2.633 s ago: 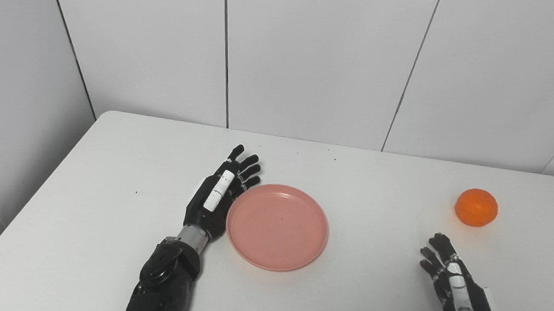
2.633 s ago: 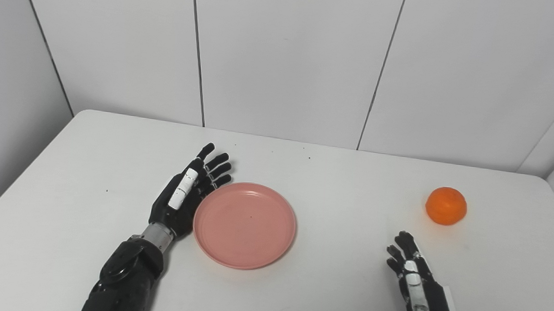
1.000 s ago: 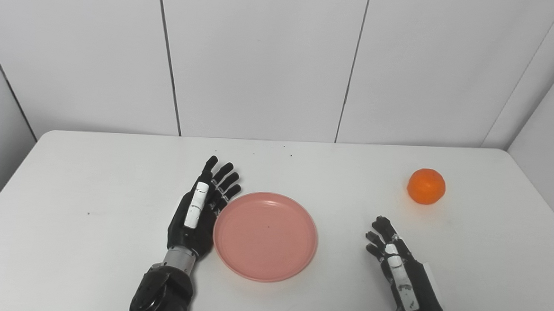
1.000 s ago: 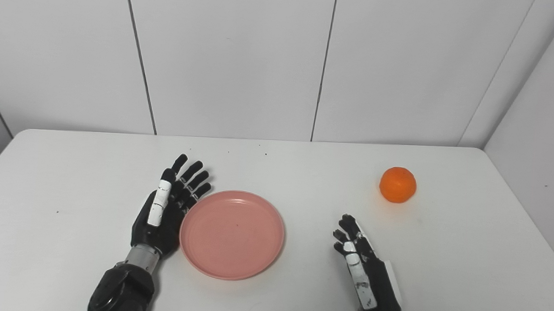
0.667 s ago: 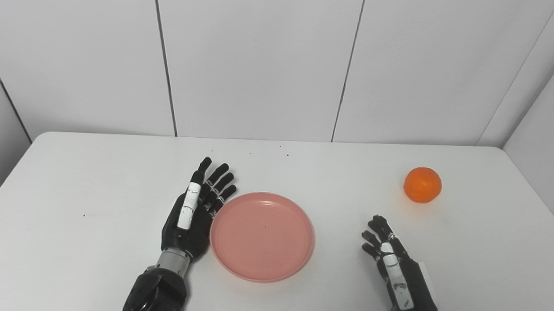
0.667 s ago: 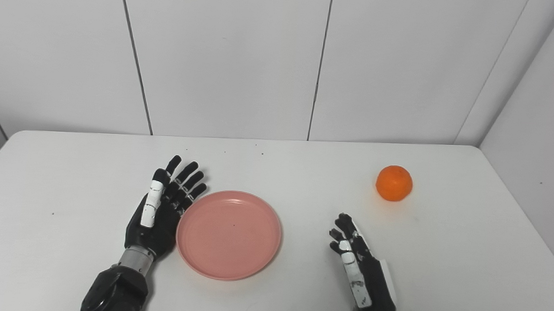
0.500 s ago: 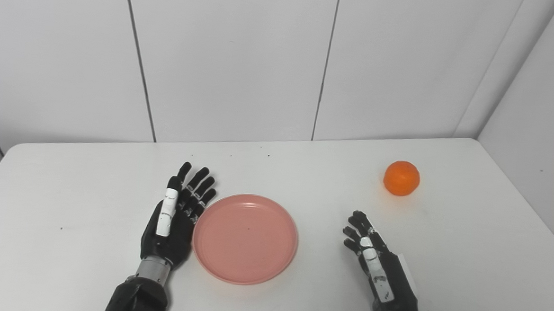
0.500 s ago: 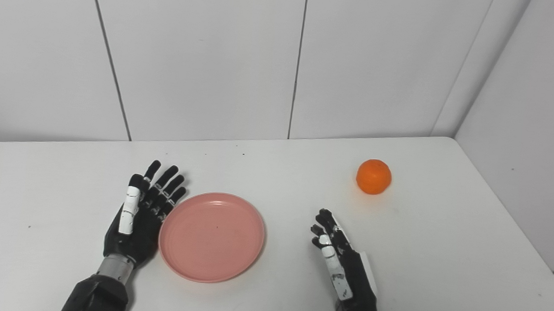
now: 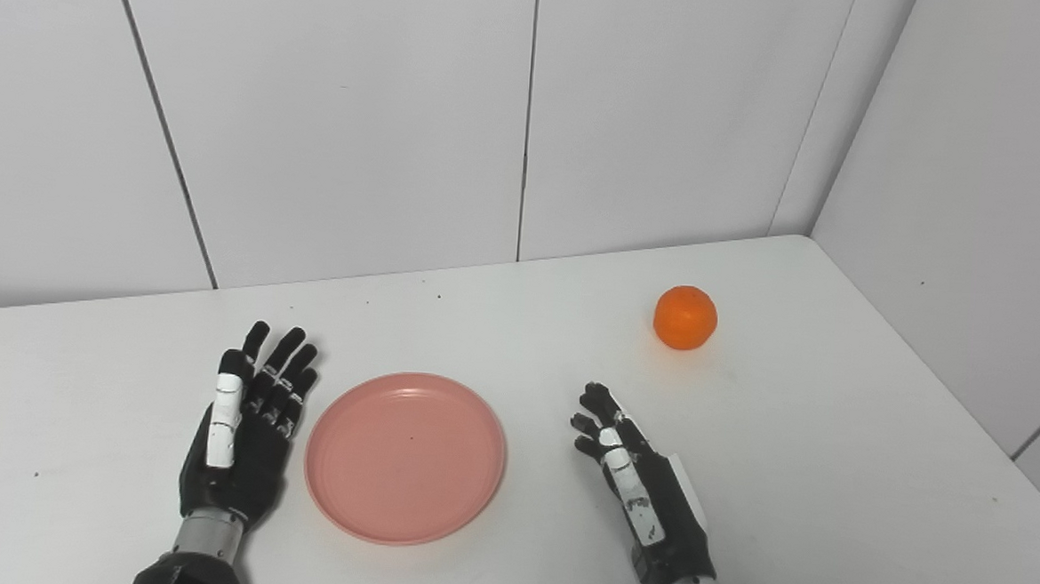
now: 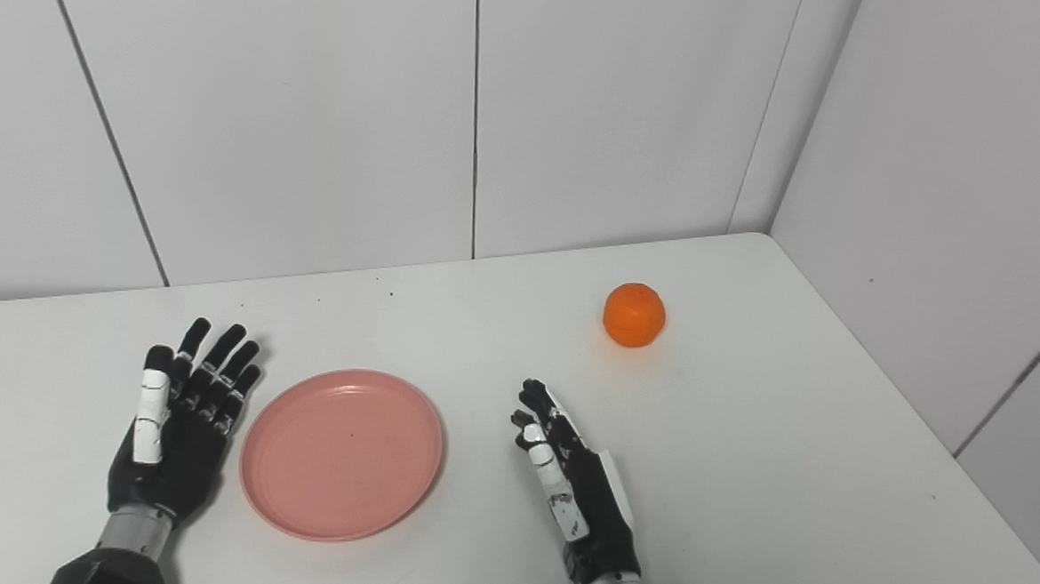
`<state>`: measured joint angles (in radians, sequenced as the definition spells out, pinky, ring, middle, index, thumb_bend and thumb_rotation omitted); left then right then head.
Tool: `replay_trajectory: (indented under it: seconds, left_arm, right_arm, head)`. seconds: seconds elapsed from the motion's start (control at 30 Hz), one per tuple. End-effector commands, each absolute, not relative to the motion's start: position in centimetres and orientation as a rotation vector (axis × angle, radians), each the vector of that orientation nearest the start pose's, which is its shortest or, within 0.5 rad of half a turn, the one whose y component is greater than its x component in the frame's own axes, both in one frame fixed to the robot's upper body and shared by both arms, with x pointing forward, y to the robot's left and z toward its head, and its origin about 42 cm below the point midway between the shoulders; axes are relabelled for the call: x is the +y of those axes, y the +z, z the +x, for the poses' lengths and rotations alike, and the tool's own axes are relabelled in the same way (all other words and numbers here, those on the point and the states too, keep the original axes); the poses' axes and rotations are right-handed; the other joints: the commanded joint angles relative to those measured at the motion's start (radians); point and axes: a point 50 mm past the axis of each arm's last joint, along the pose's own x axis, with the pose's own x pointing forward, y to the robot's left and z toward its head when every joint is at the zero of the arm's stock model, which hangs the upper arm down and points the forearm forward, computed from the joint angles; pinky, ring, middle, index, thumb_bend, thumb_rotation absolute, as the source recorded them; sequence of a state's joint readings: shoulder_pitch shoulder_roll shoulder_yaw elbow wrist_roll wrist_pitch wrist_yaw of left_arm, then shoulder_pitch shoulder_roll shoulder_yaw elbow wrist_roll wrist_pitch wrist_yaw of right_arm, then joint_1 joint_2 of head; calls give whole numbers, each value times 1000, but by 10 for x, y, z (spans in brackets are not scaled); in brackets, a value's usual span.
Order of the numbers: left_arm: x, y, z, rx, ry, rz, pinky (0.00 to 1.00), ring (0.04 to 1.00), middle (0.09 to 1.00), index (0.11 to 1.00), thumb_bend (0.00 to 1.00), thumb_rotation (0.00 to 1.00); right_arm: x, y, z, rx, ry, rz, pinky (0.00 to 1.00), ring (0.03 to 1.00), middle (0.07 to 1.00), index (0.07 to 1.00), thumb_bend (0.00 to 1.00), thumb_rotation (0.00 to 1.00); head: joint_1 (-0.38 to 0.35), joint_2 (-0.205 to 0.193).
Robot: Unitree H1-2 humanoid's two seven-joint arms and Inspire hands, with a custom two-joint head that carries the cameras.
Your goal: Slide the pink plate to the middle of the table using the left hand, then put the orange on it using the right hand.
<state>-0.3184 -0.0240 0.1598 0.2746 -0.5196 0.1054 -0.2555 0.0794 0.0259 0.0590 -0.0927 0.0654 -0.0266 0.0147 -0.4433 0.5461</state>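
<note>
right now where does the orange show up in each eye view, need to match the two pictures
Left eye view: the orange sits right of centre on the white table, beyond the right hand.
Right eye view: the orange lies nearer the picture's centre, again beyond the right hand.
Shared landmark: the pink plate, empty, between the two hands, left of and nearer than the orange in both.
</note>
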Motion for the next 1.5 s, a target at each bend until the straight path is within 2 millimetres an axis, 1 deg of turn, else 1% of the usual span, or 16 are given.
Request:
replay_trajectory:
  seconds: [0.0, 0.17, 0.2, 0.27, 0.3, 0.33, 0.47, 0.57, 0.77, 0.87, 1.0, 1.1, 1.2, 1.27, 1.3, 1.47]
  left_arm:
    - [205, 107, 378, 36, -200, -588, 1000, 925, 894, 981, 748, 625]
    - [202, 107, 378, 35, -203, -587, 1000, 923, 899, 980, 773, 613]
    - [202, 108, 378, 35, -205, -585, 1000, 926, 903, 979, 772, 618]
    - [201, 108, 378, 33, -211, -583, 1000, 930, 902, 980, 761, 623]
    - [201, 108, 379, 32, -214, -581, 1000, 930, 900, 978, 761, 620]
    - [200, 108, 380, 31, -216, -580, 1000, 930, 901, 976, 766, 619]
    - [197, 110, 383, 26, -214, -572, 986, 921, 891, 969, 785, 618]
    - [195, 110, 384, 25, -217, -569, 988, 918, 887, 968, 782, 625]
    - [191, 108, 385, 27, -218, -578, 984, 926, 901, 974, 776, 632]
    - [192, 107, 385, 26, -221, -578, 997, 932, 900, 986, 763, 634]
    - [194, 107, 385, 25, -223, -575, 999, 934, 904, 985, 773, 634]
    - [196, 107, 384, 24, -224, -579, 999, 938, 907, 989, 774, 629]
    - [196, 108, 384, 27, -222, -581, 1000, 939, 907, 990, 781, 621]
    - [196, 108, 384, 27, -222, -580, 1000, 934, 904, 987, 790, 617]
    - [196, 108, 384, 27, -222, -581, 1000, 933, 904, 987, 787, 615]
    - [195, 107, 384, 24, -219, -567, 988, 931, 903, 983, 784, 627]
  right_arm:
    - [-172, 70, 246, 122, 94, 135, 889, 889, 927, 910, 764, 884]
    - [-175, 72, 245, 106, 78, 135, 883, 879, 921, 905, 771, 879]
    - [-175, 73, 245, 84, 63, 123, 865, 875, 917, 900, 765, 871]
    - [-178, 74, 243, 1, 21, 31, 801, 834, 883, 878, 743, 849]
    - [-181, 78, 243, -65, -2, -50, 756, 810, 861, 866, 729, 846]
    - [-183, 81, 242, -110, -15, -103, 741, 803, 852, 858, 726, 842]
    - [-193, 102, 241, -250, -70, -298, 703, 776, 832, 840, 704, 845]
    - [-203, 120, 243, -319, -97, -396, 708, 773, 827, 838, 731, 867]
    - [-221, 162, 258, -436, -131, -502, 653, 736, 795, 813, 768, 851]
    - [-226, 178, 268, -486, -149, -563, 598, 688, 746, 781, 765, 860]
    - [-231, 197, 280, -533, -186, -721, 543, 640, 702, 756, 764, 906]
    - [-235, 205, 287, -578, -212, -805, 516, 619, 690, 748, 766, 906]
    - [-244, 214, 297, -603, -239, -919, 525, 617, 692, 750, 796, 916]
    - [-248, 220, 303, -615, -259, -979, 558, 643, 707, 748, 809, 912]
    - [-250, 222, 305, -623, -268, -999, 563, 651, 710, 739, 810, 897]
    - [-262, 230, 323, -627, -298, -1109, 573, 672, 722, 736, 841, 908]
  head:
    - [3, 0]
    - [14, 0]
    - [14, 0]
    - [18, -4]
    - [19, -4]
    - [19, -5]
    - [18, -11]
    - [21, -14]
    - [24, -22]
    - [24, -23]
    - [22, -22]
    - [20, -20]
    - [21, -20]
    - [21, -19]
    - [21, -19]
    - [19, -20]
